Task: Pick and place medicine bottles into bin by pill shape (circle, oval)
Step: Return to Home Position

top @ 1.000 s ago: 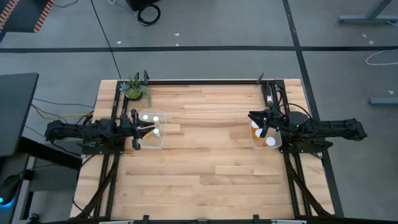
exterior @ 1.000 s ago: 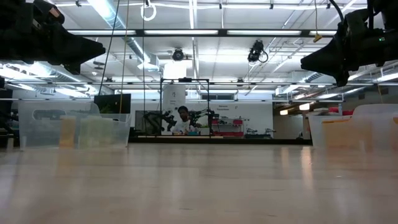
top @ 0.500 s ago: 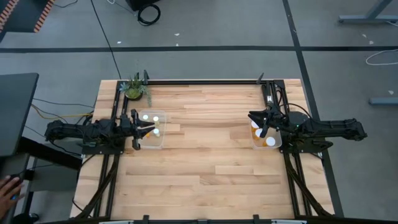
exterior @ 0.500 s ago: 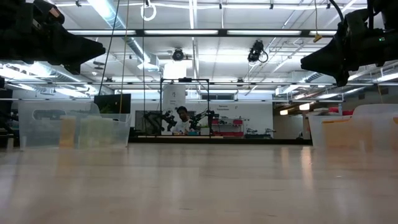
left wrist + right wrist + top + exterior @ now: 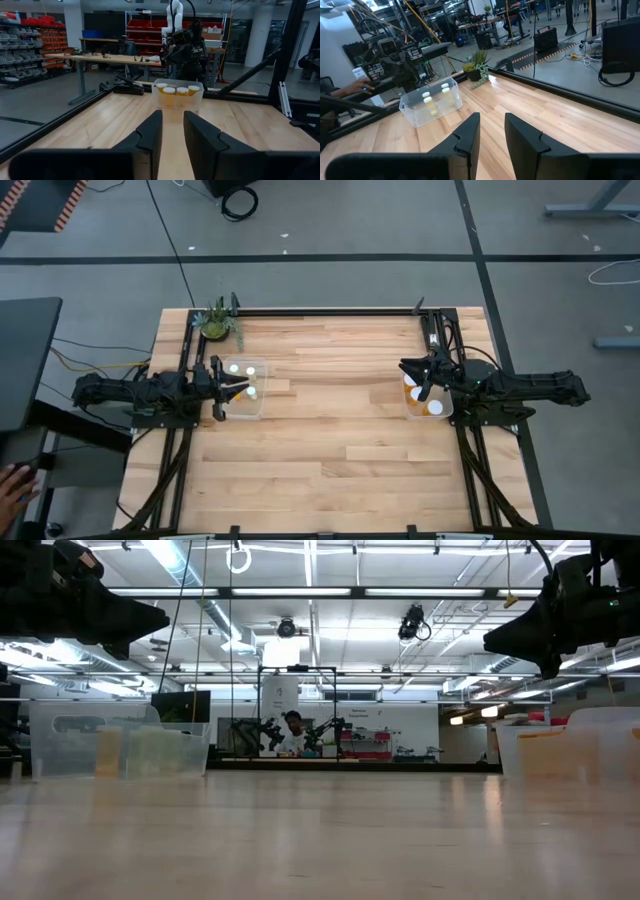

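Note:
Two clear bins stand on the wooden table. The left bin holds white-capped bottles; it also shows in the right wrist view. The right bin holds white-capped bottles with orange bodies; it also shows in the left wrist view. My left gripper hovers at the left bin's left side, open and empty. My right gripper hovers over the right bin, open and empty. No bottles lie loose on the table.
A green potted plant stands at the far left corner. Black frame rails run along the table's far edge and sides. The table's middle is bare wood. A person's hand shows at the floor's left edge, off the table.

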`<state>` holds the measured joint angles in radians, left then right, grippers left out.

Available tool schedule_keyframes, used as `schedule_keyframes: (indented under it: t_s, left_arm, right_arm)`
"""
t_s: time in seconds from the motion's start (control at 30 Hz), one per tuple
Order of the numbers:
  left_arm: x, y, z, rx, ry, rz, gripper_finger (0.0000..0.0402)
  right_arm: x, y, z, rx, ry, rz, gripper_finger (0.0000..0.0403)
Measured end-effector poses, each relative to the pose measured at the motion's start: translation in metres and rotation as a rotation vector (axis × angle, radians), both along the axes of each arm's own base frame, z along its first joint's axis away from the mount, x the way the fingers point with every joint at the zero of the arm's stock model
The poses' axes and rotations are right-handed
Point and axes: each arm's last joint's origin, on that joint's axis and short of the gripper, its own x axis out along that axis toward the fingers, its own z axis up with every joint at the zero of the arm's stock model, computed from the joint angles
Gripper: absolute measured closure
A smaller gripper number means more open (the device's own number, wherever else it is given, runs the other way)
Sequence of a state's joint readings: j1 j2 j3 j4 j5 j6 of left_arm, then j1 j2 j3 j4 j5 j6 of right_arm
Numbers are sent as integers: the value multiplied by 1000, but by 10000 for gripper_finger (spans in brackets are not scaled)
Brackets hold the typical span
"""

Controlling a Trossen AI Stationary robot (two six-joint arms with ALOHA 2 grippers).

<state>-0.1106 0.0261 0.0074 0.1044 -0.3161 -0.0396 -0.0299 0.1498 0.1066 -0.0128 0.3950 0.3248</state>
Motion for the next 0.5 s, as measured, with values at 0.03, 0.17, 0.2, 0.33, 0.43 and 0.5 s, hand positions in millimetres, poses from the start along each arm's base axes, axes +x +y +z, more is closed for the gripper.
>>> schedule_keyframes:
  t_s: [0.03, 0.17, 0.2, 0.33, 0.43, 0.5]
  left_arm:
    - [0, 0, 0, 0, 0, 0, 313]
    - [0, 0, 0, 0, 0, 0, 308]
    - [0, 0, 0, -1, 0, 0, 308]
    - [0, 0, 0, -1, 0, 0, 308]
    - [0, 0, 0, 0, 0, 0, 308]
    - [0, 0, 0, -1, 0, 0, 307]
  right_arm:
    - [0, 0, 0, 0, 0, 0, 306]
    - [0, 0, 0, 0, 0, 0, 306]
    - [0, 0, 0, 0, 0, 0, 306]
    - [0, 0, 0, 0, 0, 0, 306]
    - [0, 0, 0, 0, 0, 0, 306]
    - [0, 0, 0, 0, 0, 0, 306]
